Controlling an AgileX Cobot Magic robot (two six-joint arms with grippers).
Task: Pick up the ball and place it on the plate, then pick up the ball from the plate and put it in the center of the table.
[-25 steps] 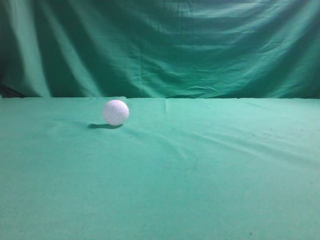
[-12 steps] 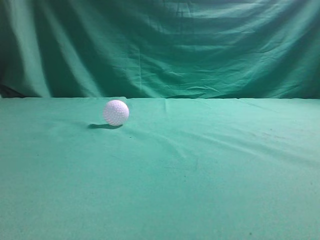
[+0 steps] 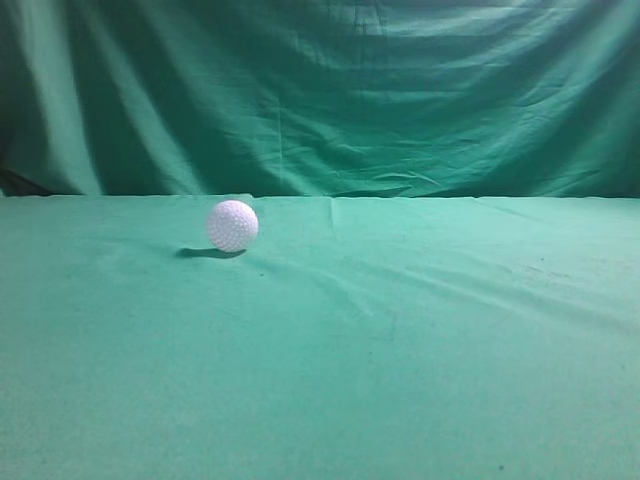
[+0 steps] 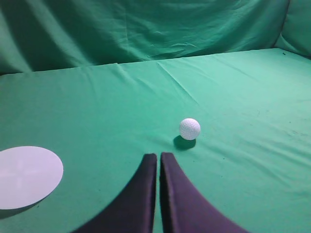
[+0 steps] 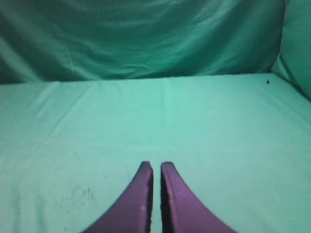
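The ball [image 3: 232, 225], a small white dimpled sphere, rests on the green cloth table [image 3: 380, 340] left of centre in the exterior view. It also shows in the left wrist view [image 4: 189, 128], a little ahead and to the right of my left gripper [image 4: 158, 156], which is shut and empty. A round white plate [image 4: 26, 176] lies flat on the cloth at the left of that view. My right gripper [image 5: 156, 166] is shut and empty over bare cloth. Neither gripper nor the plate shows in the exterior view.
A darker green draped curtain [image 3: 330, 95] hangs behind the table's back edge. Its folds also close off the right side in the right wrist view [image 5: 296, 43].
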